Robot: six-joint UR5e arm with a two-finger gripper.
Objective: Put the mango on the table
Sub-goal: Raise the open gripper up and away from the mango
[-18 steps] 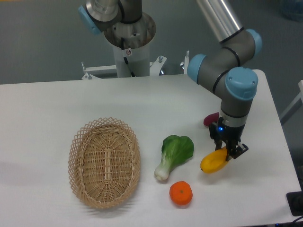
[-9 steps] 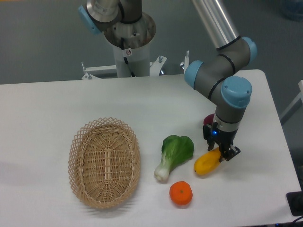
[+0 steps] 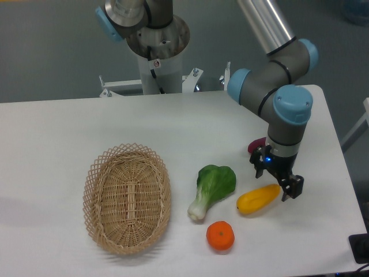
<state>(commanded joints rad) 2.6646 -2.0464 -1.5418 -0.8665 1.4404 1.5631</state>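
Note:
The mango [image 3: 257, 198], yellow and elongated, lies on the white table [image 3: 69, 133] to the right of the green vegetable. My gripper [image 3: 281, 181] is open just above the mango's right end. Its fingers [image 3: 296, 187] stand apart and hold nothing. The mango looks free of the fingers.
A wicker basket [image 3: 127, 198] stands at the left. A bok choy [image 3: 212, 189] lies in the middle. A round orange tangerine [image 3: 220, 236] sits near the front edge. A small dark purple-red item [image 3: 255, 145] is partly hidden behind the arm. The table's right edge is close.
The gripper lowered the mango onto the table, then opened, let it go and shifted slightly right and up. The mango now rests flat.

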